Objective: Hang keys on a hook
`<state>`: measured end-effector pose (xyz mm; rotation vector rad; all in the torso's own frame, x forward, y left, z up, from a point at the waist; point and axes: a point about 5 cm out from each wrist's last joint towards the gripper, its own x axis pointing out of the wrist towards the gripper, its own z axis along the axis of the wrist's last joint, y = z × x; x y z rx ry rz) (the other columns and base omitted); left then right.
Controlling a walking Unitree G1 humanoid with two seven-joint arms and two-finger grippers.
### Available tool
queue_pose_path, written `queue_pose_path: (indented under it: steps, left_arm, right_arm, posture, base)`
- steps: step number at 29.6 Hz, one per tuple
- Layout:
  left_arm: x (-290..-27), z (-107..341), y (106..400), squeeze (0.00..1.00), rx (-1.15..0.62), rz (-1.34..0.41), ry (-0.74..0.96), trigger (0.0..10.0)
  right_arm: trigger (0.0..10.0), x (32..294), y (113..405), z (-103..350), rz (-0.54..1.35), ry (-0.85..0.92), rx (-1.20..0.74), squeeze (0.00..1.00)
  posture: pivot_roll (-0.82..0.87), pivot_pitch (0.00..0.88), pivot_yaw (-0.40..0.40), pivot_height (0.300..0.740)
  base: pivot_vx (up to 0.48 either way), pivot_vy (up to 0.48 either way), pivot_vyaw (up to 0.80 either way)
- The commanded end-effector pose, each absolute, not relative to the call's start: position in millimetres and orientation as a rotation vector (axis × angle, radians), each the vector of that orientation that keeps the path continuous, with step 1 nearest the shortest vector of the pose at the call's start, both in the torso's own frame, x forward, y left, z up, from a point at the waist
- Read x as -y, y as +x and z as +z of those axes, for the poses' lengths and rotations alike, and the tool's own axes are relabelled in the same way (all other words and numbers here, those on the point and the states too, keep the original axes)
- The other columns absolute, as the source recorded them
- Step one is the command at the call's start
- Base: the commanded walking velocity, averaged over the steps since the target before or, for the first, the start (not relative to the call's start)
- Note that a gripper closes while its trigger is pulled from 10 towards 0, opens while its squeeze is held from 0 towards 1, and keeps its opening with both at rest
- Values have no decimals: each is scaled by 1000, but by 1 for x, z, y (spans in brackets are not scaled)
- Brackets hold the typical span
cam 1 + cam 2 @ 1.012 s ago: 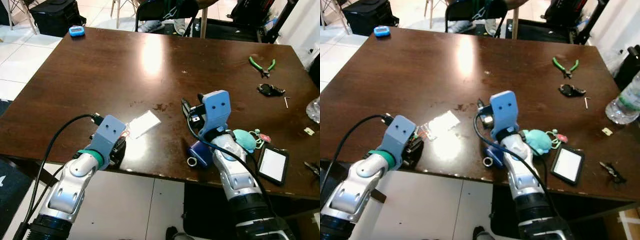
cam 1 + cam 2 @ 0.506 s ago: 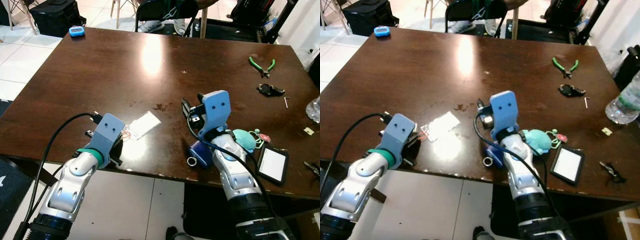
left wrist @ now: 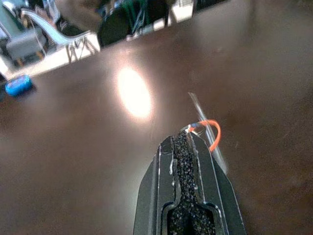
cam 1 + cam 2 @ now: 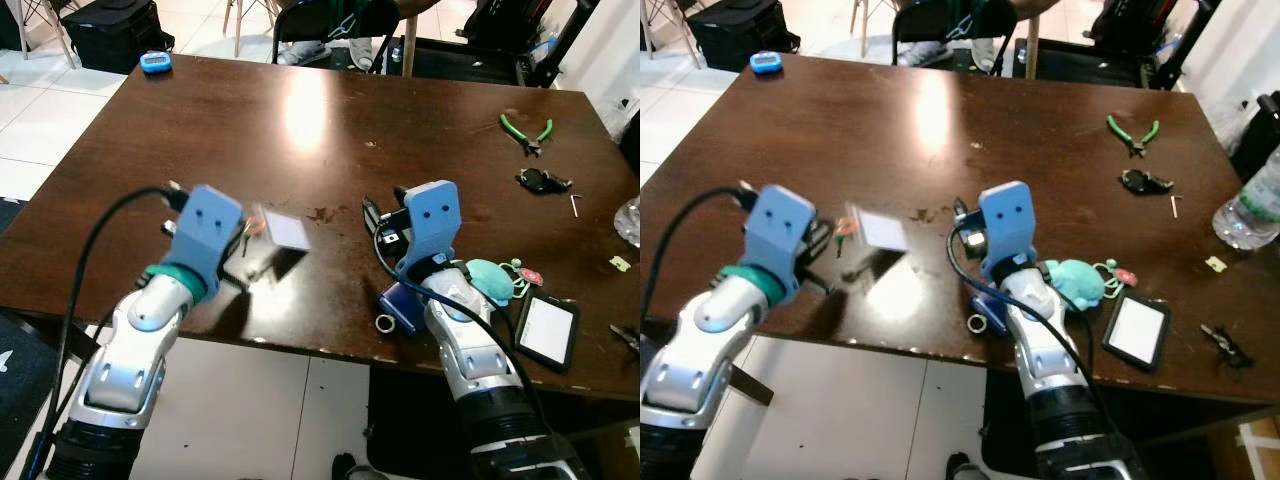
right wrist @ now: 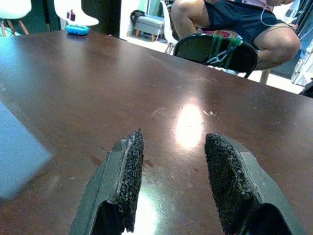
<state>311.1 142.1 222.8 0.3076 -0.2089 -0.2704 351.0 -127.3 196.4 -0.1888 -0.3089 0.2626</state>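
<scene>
Near the desk's [image 4: 150,150] left front edge I've got the left claw [image 3: 188,142] pressed together on the keys [image 4: 250,228], pinching the orange loop with the white tag [image 4: 285,232] dangling clear above the surface; the right claw [image 5: 171,183] sits spread and empty over the desk near its front edge, right of the left claw. Risk as I judge it: the pinch is only at the fingertips and the tag is motion-blurred, so a swing could slip the loop out, and I see no hook to aim for. No readable brand or writing anywhere, the tag face included.
</scene>
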Motion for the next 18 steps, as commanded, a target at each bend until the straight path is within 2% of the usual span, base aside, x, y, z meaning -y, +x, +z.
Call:
queue_pose_path:
  steps: [1, 10, 16, 18]
  left_arm:
    - [-139, 226, 308, 0, 217, -290, 305, 10000]
    - [-136, 230, 305, 0, 245, -292, 299, 10000]
    - [-130, 253, 294, 0, 353, -218, 194, 10000]
    - [-132, 253, 289, 0, 363, -185, 233, 10000]
  right_arm:
    - [10000, 125, 351, 193, 272, -179, 296, 0]
    - [10000, 125, 351, 193, 269, -180, 298, 0]
    - [10000, 125, 351, 193, 268, -179, 300, 0]
    - [10000, 124, 351, 194, 268, -177, 303, 0]
  posture:
    - [-35, 149, 63, 740]
    - [-39, 146, 65, 740]
    - [-38, 132, 67, 740]
    - [-38, 132, 67, 740]
  base:
    - [0, 0, 0]
    - [0, 0, 0]
    - [0, 0, 0]
    - [0, 0, 0]
